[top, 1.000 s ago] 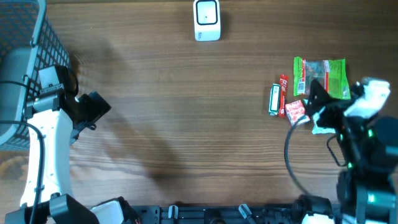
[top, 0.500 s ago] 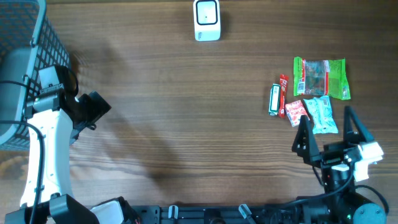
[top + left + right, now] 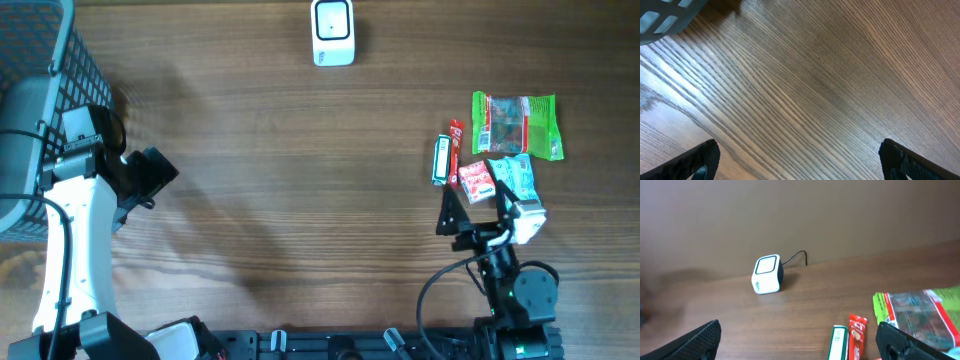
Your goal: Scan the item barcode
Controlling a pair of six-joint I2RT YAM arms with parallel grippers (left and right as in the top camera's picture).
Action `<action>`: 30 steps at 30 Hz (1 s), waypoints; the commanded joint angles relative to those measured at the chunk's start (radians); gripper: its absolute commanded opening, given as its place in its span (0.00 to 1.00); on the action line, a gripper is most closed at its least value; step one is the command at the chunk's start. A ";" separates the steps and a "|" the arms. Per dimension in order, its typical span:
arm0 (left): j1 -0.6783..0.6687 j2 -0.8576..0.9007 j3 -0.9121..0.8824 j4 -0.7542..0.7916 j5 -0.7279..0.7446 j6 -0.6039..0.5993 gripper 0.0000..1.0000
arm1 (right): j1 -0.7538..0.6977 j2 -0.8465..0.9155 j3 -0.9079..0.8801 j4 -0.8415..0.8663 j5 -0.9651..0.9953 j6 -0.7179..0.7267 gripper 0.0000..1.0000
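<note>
Overhead view: I am holding my right gripper (image 3: 478, 210) wide open and empty at the lower right of the frame, hovering just below a cluster of small goods on the brown wooden table (image 3: 300, 200). Nearest my fingers are lying a pale teal sachet (image 3: 517, 182) and a small red-and-white packet (image 3: 476, 180). Above them are sitting a slim green-and-white box (image 3: 440, 160), a thin red stick pack (image 3: 456, 150) and a large green foil bag (image 3: 515, 125). The white cube-shaped scanner (image 3: 332, 32) is standing at the top centre, well apart from all of them. My left gripper (image 3: 150, 175) is also gaping open with nothing in it, waiting at the left edge beside the grey wire basket (image 3: 40, 60).

As I am judging it, the task looks to be over: no item is being gripped or lifted, and none is near the scanner. Nothing looks to be remaining. I cannot tell where any barcode is sitting.
</note>
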 commanded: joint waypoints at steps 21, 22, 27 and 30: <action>0.006 -0.007 -0.003 0.000 -0.006 -0.010 1.00 | -0.012 -0.007 -0.001 0.005 -0.053 -0.317 1.00; 0.006 -0.007 -0.003 0.000 -0.006 -0.010 1.00 | -0.012 -0.007 -0.002 0.005 -0.053 -0.318 1.00; 0.006 -0.007 -0.003 0.000 -0.006 -0.010 1.00 | -0.012 -0.007 -0.001 0.005 -0.053 -0.318 1.00; 0.005 -0.005 -0.003 0.003 -0.006 -0.010 1.00 | -0.012 -0.007 -0.001 0.005 -0.053 -0.318 1.00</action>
